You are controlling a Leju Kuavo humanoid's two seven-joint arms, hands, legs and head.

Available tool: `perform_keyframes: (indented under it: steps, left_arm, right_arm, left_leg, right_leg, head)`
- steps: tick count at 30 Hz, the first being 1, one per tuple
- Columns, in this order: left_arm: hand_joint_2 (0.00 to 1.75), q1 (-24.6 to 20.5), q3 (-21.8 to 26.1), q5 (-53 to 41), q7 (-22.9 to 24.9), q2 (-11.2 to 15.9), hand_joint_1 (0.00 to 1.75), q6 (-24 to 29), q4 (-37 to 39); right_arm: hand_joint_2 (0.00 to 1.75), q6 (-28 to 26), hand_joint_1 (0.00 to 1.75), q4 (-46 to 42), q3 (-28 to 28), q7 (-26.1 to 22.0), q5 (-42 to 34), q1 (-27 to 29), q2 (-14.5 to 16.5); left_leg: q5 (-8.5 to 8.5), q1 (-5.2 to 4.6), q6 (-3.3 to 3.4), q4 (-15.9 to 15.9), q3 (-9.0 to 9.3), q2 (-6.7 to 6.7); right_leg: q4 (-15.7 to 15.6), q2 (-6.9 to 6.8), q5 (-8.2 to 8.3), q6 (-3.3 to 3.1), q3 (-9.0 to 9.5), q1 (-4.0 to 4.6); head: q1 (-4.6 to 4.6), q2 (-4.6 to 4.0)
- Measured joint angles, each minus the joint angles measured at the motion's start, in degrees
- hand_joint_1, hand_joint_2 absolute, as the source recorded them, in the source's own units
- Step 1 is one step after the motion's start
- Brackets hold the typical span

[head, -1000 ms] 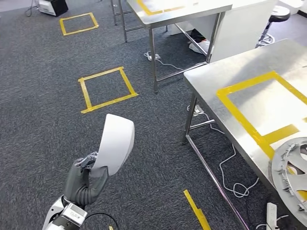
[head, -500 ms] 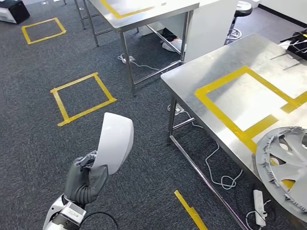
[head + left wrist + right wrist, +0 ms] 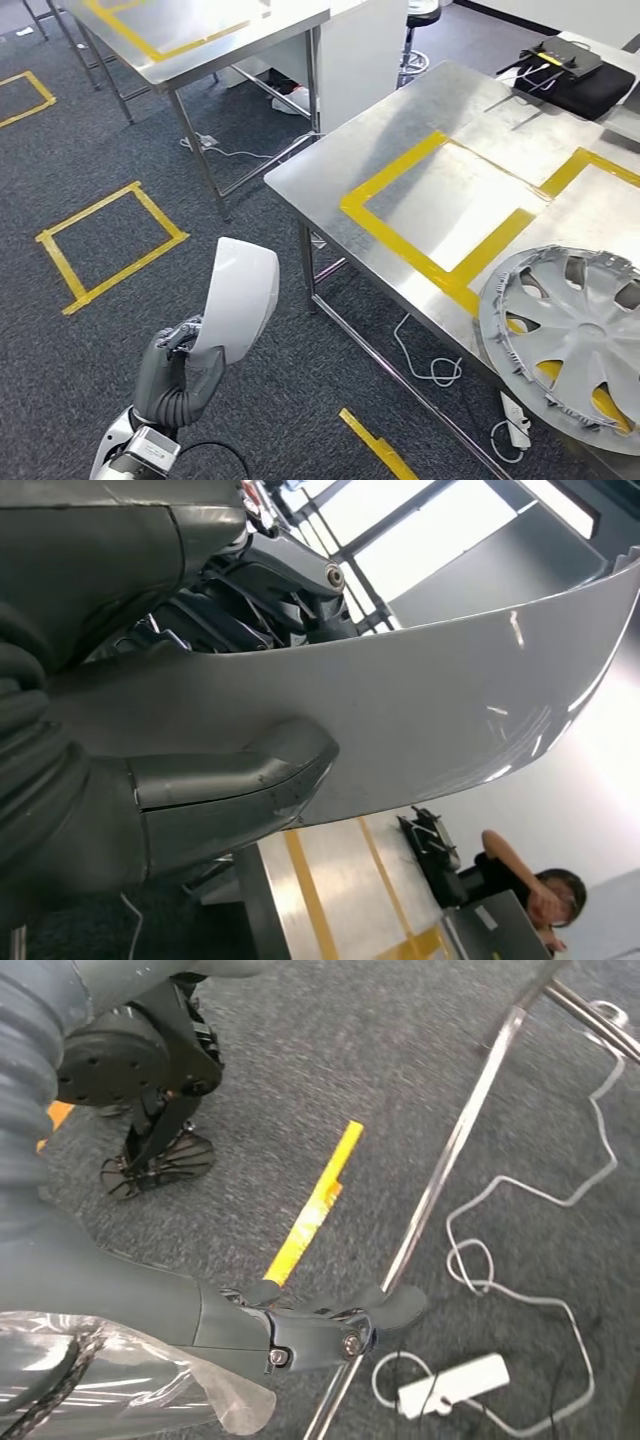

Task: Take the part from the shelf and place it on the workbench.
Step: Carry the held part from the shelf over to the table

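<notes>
The white curved part (image 3: 238, 300), some glossy shell-like cover, sits upright in the left hand (image 3: 177, 375), thumb clamped on its lower end, out over the carpet at about 7 o'clock in the head view. The steel desk (image 3: 392, 130) is at 2 o'clock, with a taped yellow square (image 3: 423, 265) and a silver hubcap (image 3: 570, 340) on it. I'd aim for the bare square, well clear of the hubcap, and carry it level. The right hand (image 3: 332, 1325) hangs low, fingers stretched out, holding nothing.
</notes>
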Motion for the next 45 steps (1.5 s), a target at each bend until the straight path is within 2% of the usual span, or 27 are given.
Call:
perform_keyframes:
  steps: [2, 3, 5, 6, 8, 9, 11, 12, 13, 14, 16, 18, 20, 22, 25, 27, 28, 30, 32, 34, 36, 38, 40, 42, 43, 44, 45]
  left_arm:
    - [1.75, 0.08, 0.01, -0.08, -0.05, 0.02, 1.75, 0.03, 0.02]
    - [1.75, 0.13, 0.03, -0.11, -0.08, 0.03, 1.75, 0.07, 0.02]
    - [1.75, 0.06, 0.04, -0.23, -0.10, 0.03, 1.75, 0.15, 0.01]
    - [1.75, -0.10, 0.05, -0.32, -0.11, 0.00, 1.75, 0.22, -0.01]
    - [1.75, -0.34, 0.09, -0.46, -0.15, -0.08, 1.75, 0.44, -0.01]
    - [1.75, -0.37, 0.16, -0.50, -0.17, -0.08, 1.75, 0.57, 0.02]
    - [1.75, -0.45, 0.37, -0.51, -0.20, -0.06, 1.75, 0.74, 0.13]
    - [1.75, -0.55, 0.47, -0.49, -0.20, -0.06, 1.75, 0.79, 0.22]
    - [1.75, -0.70, 0.57, -0.44, -0.20, -0.06, 1.75, 0.80, 0.31]
    - [1.75, -0.88, 0.66, -0.39, -0.20, -0.07, 1.75, 0.80, 0.38]
    - [1.75, -1.25, 0.82, -0.30, -0.20, -0.09, 1.75, 0.79, 0.44]
    - [1.75, -1.45, 1.00, -0.18, -0.20, -0.10, 1.75, 0.74, 0.48]
    - [1.75, -1.60, 1.16, 0.34, -0.20, -0.14, 1.75, 0.43, 0.52]
    - [1.75, -2.05, 1.37, 1.60, -0.13, -0.18, 1.75, -0.36, 0.62]
    - [1.75, -3.34, 2.34, 2.73, 1.52, -0.48, 1.75, -2.48, 1.19]
    - [1.75, -4.51, 3.37, 2.20, 3.24, -1.03, 1.75, -4.01, 1.84]
    - [1.75, -5.28, 3.82, 1.86, 3.86, -1.31, 1.75, -4.57, 2.18]
    - [1.75, -7.21, 4.47, 1.49, 4.60, -1.69, 1.75, -5.09, 3.06]
    - [1.75, -9.18, 5.02, 1.26, 5.30, -1.81, 1.75, -5.30, 4.34]
    - [1.75, -10.54, 5.43, 0.81, 6.07, -1.87, 1.75, -5.43, 5.62]
    - [1.75, -11.63, 5.57, 0.32, 6.62, -1.99, 1.75, -5.47, 6.62]
    - [1.75, -12.55, 5.59, -0.06, 7.08, -2.10, 1.75, -5.46, 7.32]
    - [1.75, -12.86, 5.64, -0.31, 7.54, -2.11, 1.75, -5.45, 7.81]
    - [1.75, -12.91, 5.65, -0.57, 8.00, -2.05, 1.75, -5.43, 8.30]
    - [1.75, -12.97, 5.64, -0.69, 8.17, -2.03, 1.75, -5.43, 8.53]
    - [1.75, -13.06, 5.62, -0.80, 8.30, -2.02, 1.75, -5.43, 8.72]
    - [1.75, -13.22, 5.61, -0.88, 8.35, -2.02, 1.75, -5.43, 8.87]
  right_arm:
    - [1.75, 0.14, 0.00, -0.04, 0.05, 0.08, -0.04, -0.01, 0.00]
    - [1.75, 0.23, 0.00, -0.08, 0.09, 0.12, -0.05, 0.03, 0.00]
    - [1.75, 0.36, 0.00, -0.28, 0.17, 0.10, -0.10, 0.23, 0.00]
    - [1.75, 0.40, 0.00, -0.38, 0.19, 0.09, -0.10, 0.39, 0.00]
    - [1.75, 0.45, 0.00, -0.57, 0.22, 0.10, -0.12, 0.47, 0.00]
    - [1.75, 0.52, 0.00, -0.61, 0.26, 0.14, -0.11, 0.45, 0.00]
    - [1.75, 0.76, 0.00, -0.66, 0.36, 0.26, -0.08, 0.44, 0.00]
    - [1.75, 0.91, 0.00, -0.66, 0.40, 0.33, -0.05, 0.49, 0.00]
    - [1.75, 1.04, 0.00, -0.67, 0.43, 0.38, -0.02, 0.56, 0.00]
    - [1.75, 1.16, 0.00, -0.70, 0.45, 0.42, 0.02, 0.62, 0.00]
    - [1.75, 1.29, 0.00, -0.85, 0.48, 0.47, 0.10, 0.71, -0.01]
    - [1.75, 1.37, 0.00, -1.14, 0.54, 0.45, 0.17, 0.75, -0.02]
    - [1.75, 1.57, 0.00, -1.36, 0.62, 0.45, 0.23, 0.91, -0.02]
    - [1.75, 1.96, 0.00, -1.41, 0.64, 0.49, 0.41, 1.08, -0.02]
    - [1.75, 2.71, 0.00, -1.31, 0.59, 0.50, 1.39, 0.74, -0.01]
    - [1.75, 3.21, 0.00, -0.93, 0.59, 0.45, 2.43, 0.20, 0.00]
    - [1.75, 3.39, 0.00, -0.63, 0.57, 0.43, 2.99, -0.05, 0.00]
    - [1.75, 3.64, 0.00, 0.02, 0.51, 0.52, 4.22, -0.43, 0.00]
    - [1.75, 3.88, 0.00, 0.59, 0.39, 0.79, 5.63, -0.78, 0.00]
    - [1.75, 4.12, 0.00, 1.12, 0.20, 1.11, 6.94, -0.99, 0.00]
    - [1.75, 4.27, 0.00, 1.79, -0.02, 1.34, 7.89, -0.92, 0.00]
    - [1.75, 4.30, 0.00, 2.37, -0.24, 1.08, 8.63, -0.90, 0.00]
    - [1.75, 4.49, 0.00, 2.89, -0.37, 0.42, 9.83, -1.09, 0.00]
    - [1.75, 4.98, 0.00, 3.48, -0.39, 0.02, 11.10, -1.16, 0.00]
    - [1.75, 5.21, 0.00, 3.74, -0.40, -0.07, 11.49, -1.12, 0.00]
    - [1.75, 5.38, 0.00, 3.94, -0.42, -0.09, 11.76, -1.08, 0.00]
    - [1.75, 5.50, 0.00, 4.10, -0.44, -0.11, 11.95, -1.04, 0.00]
  left_leg:
    - [4.52, -0.04, 0.23, -4.95, 0.59, -1.73]
    - [5.43, -0.14, 0.47, -5.79, 0.67, -2.31]
    - [5.80, -0.26, 1.21, -5.91, 0.92, -1.82]
    - [6.31, -0.19, 1.60, -6.32, 1.14, -1.26]
    - [6.72, -0.02, 2.25, -7.21, 1.48, 0.03]
    - [6.71, -0.09, 2.44, -7.38, 1.52, 0.66]
    - [6.51, -0.32, 2.75, -7.43, 1.49, 2.01]
    - [6.38, -0.48, 2.87, -7.42, 1.52, 2.65]
    - [6.26, -0.66, 2.95, -7.42, 1.59, 3.25]
    - [6.16, -0.84, 2.98, -7.43, 1.72, 3.80]
    - [5.94, -1.21, 2.94, -7.40, 2.05, 4.77]
    - [5.78, -1.31, 2.60, -7.36, 2.25, 5.62]
    - [5.76, -1.28, 2.10, -7.47, 2.45, 6.56]
    - [4.92, -1.23, 1.40, -6.65, 2.39, 5.66]
    - [-0.17, -0.66, 0.24, 1.57, -0.60, 2.03]
    - [-2.12, -0.16, -0.31, 7.00, -2.52, 1.49]
    - [-1.53, 0.07, -0.54, 7.09, -2.33, 1.44]
    - [2.19, 0.60, -0.99, 1.31, 0.70, 0.72]
    - [4.37, 1.11, -1.14, -5.38, 3.91, -2.00]
    - [4.15, 1.15, -0.68, -7.48, 4.69, -3.58]
    - [4.24, 1.08, 0.18, -7.69, 4.53, -2.44]
    - [4.39, 1.15, 1.05, -8.01, 4.54, -1.00]
    - [4.33, 0.92, 1.61, -8.14, 4.51, 0.62]
    - [4.21, 0.59, 1.83, -8.13, 4.49, 2.07]
    - [4.16, 0.48, 1.87, -8.12, 4.50, 2.62]
    - [4.11, 0.40, 1.86, -8.12, 4.54, 3.08]
    - [4.04, 0.36, 1.81, -8.11, 4.64, 3.44]
  right_leg:
    - [0.31, 1.32, -0.87, 0.74, 0.33, -0.02]
    - [0.41, 1.88, -1.25, 1.17, 0.16, -0.06]
    - [0.27, 2.85, -1.70, 1.93, 0.06, -0.14]
    - [0.36, 2.20, -2.01, 2.20, 0.08, -0.10]
    - [3.32, -0.87, -4.16, 2.63, -1.42, 0.12]
    - [6.46, -2.67, -5.92, 2.80, -3.14, 0.19]
    - [13.31, -3.87, -8.64, 3.06, -7.09, 0.19]
    - [14.92, -3.98, -8.65, 3.07, -8.23, 0.19]
    - [14.36, -4.09, -7.50, 2.93, -8.32, 0.24]
    - [11.63, -4.43, -5.49, 2.62, -7.25, 0.37]
    - [3.78, -6.67, -1.49, 1.49, -3.64, 1.00]
    - [-0.40, -8.08, 0.12, 0.66, -1.84, 1.61]
    - [-0.93, -7.10, 0.58, 0.37, -1.93, 1.71]
    - [-1.74, -6.03, 1.44, 0.10, -1.33, 1.25]
    - [-2.33, -4.33, 2.37, -0.11, -0.91, 0.52]
    - [-2.22, -2.91, 2.50, -0.03, -1.05, 0.34]
    - [-2.12, -2.14, 2.52, 0.06, -1.07, 0.24]
    - [-1.76, -0.67, 2.43, 0.43, -1.09, -0.04]
    - [-1.09, 0.66, 2.24, 1.15, -1.59, -0.19]
    - [-0.66, 1.90, 2.36, 2.09, -2.58, -0.41]
    - [-0.68, 2.79, 2.55, 2.89, -3.49, -0.68]
    - [1.15, 0.73, 1.26, 3.34, -4.84, -0.54]
    - [7.45, -2.68, -2.20, 3.56, -8.02, -0.36]
    - [14.17, -3.88, -4.83, 3.68, -11.43, -0.39]
    - [15.14, -4.01, -4.66, 3.65, -11.93, -0.39]
    - [13.89, -4.09, -3.46, 3.56, -11.29, -0.38]
    - [10.50, -4.25, -1.48, 3.35, -9.49, -0.35]
  head:
    - [-0.06, 0.00]
    - [-0.09, 0.00]
    - [-0.18, 0.00]
    - [-0.14, 0.00]
    - [0.02, 0.00]
    - [0.09, 0.00]
    - [0.11, 0.00]
    - [0.13, 0.00]
    - [0.13, 0.00]
    - [0.14, 0.00]
    - [0.07, 0.00]
    - [0.04, 0.00]
    - [0.08, 0.00]
    - [-0.01, 0.00]
    - [-0.21, 0.00]
    - [-0.22, 0.00]
    - [-0.20, 0.00]
    - [-0.21, 0.00]
    - [-0.21, 0.00]
    - [-0.21, 0.00]
    - [-0.20, 0.00]
    - [0.11, 0.00]
    - [0.44, 0.00]
    - [0.49, 0.00]
    - [0.50, 0.00]
    - [0.49, 0.00]
    - [0.50, 0.00]
